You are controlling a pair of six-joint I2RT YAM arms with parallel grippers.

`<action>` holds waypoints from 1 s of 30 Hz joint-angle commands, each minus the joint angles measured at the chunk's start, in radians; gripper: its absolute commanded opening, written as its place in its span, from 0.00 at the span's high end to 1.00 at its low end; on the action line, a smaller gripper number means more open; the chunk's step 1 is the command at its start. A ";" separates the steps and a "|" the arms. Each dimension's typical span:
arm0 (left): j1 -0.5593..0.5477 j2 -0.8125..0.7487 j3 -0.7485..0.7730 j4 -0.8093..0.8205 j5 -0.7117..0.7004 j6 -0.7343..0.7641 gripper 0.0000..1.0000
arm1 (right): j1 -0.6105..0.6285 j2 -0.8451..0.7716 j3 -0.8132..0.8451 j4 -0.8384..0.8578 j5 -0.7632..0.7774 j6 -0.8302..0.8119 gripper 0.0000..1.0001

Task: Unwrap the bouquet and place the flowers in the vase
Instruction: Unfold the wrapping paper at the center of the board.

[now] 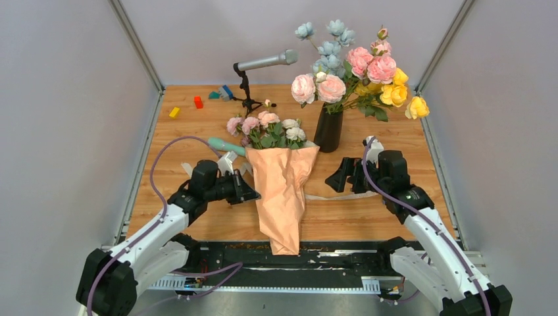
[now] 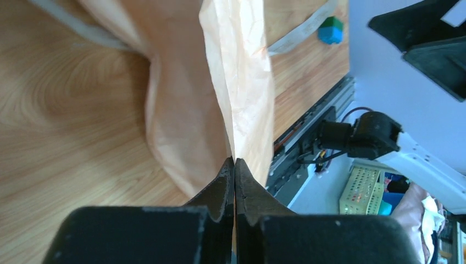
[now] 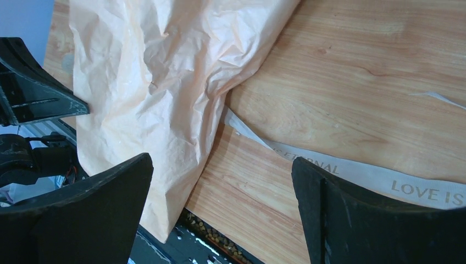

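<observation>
Our left gripper (image 2: 234, 161) is pinched tight on a crinkled paper edge of the bouquet (image 1: 283, 191) (its left side). The bouquet lies mid-table (image 1: 191, 141), with the flowers (image 1: 266, 128) at the far end, near the vase (image 1: 328, 128). Our right gripper (image 3: 221, 165) is wide open and empty just right of the paper, over a loose ribbon (image 3: 351, 170).

At top centre I see a microphone (image 1: 266, 62) on a small stand (image 1: 247, 93); upper left, a yellow block (image 1: 174, 112) and a red block (image 1: 198, 102).

Crinkled bouquet wrap (image 3: 165, 82) over lettered ribbon (image 3: 362, 175) on wooden table (image 3: 357, 71)
</observation>
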 commanded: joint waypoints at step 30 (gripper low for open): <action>-0.480 0.337 0.464 0.092 -0.346 0.035 1.00 | 0.005 -0.154 0.163 -0.174 0.013 -0.006 0.00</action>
